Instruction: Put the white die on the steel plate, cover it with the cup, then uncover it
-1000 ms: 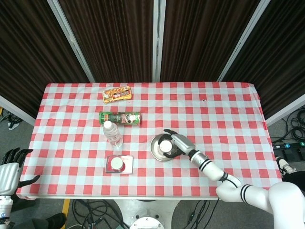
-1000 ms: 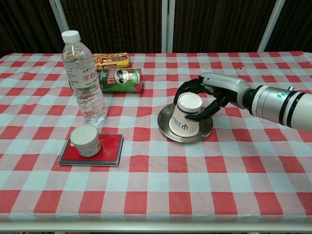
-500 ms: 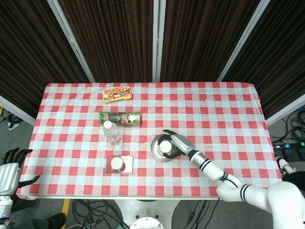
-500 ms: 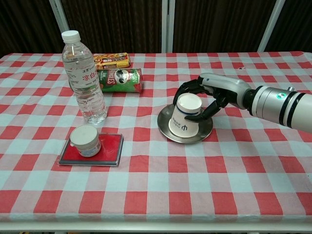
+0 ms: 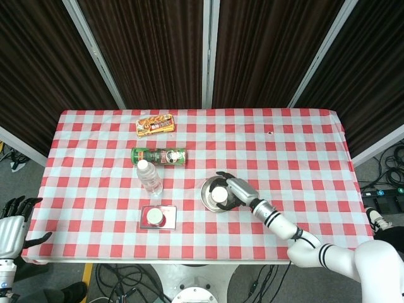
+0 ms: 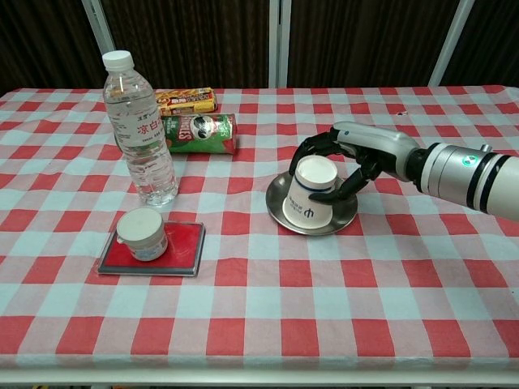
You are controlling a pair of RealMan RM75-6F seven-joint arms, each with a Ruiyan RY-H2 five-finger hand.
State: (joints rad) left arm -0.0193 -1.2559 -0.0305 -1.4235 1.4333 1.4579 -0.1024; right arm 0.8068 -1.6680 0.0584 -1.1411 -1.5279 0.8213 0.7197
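Observation:
An upturned white paper cup (image 6: 310,197) (image 5: 218,194) stands mouth-down on the steel plate (image 6: 280,212) (image 5: 206,199) near the table's middle. My right hand (image 6: 350,161) (image 5: 232,189) wraps its dark fingers around the cup's top from the right and holds it. The white die is hidden; no view shows it. My left hand (image 5: 12,221) hangs off the table's left edge in the head view, fingers spread, holding nothing.
A water bottle (image 6: 139,130) stands left of the plate. Behind it lie a green chip can (image 6: 199,132) and a snack box (image 6: 186,100). A white round tub (image 6: 142,234) sits on a red pad (image 6: 180,251) at the front left.
The cup, plate and right hand have shifted slightly to the right together. The left hand has not moved.

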